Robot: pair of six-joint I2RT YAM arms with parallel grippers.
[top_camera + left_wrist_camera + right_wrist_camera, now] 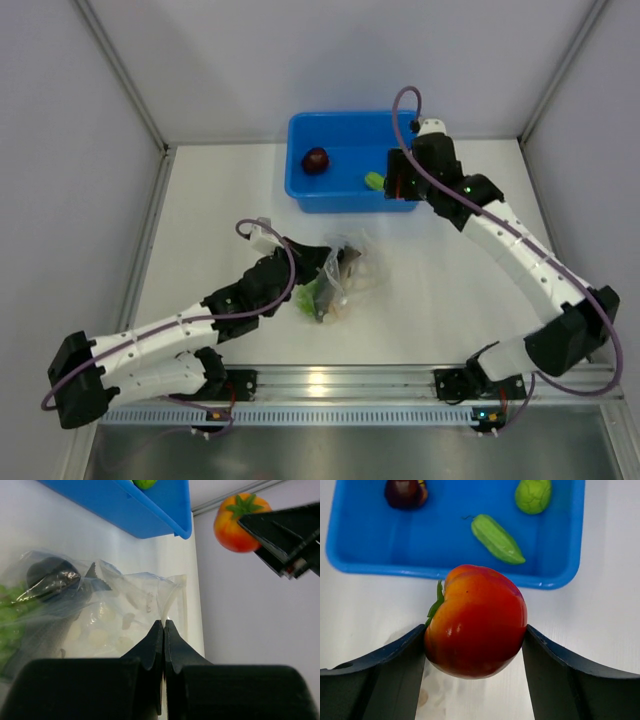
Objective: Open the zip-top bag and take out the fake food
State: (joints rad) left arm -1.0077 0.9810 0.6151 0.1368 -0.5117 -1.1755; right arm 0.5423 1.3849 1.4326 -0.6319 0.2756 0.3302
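The clear zip-top bag [346,274] lies crumpled at mid-table. Inside it are green grapes [7,616], a dark long piece [52,577] and pale bits. My left gripper [164,625] is shut, and a fold of the bag's film runs up from its tips. My right gripper [475,630] hangs just in front of the blue bin [560,555], its fingers closed on a red tomato [477,622] that is clear of the table. The left wrist view shows that tomato [241,522] too. In the bin lie a maroon ball [405,491], a green pod [497,539] and a lime ball [533,495].
The blue bin [340,125] stands against the back wall, with white enclosure walls on both sides. White tabletop [450,290] lies between the bag and the right arm.
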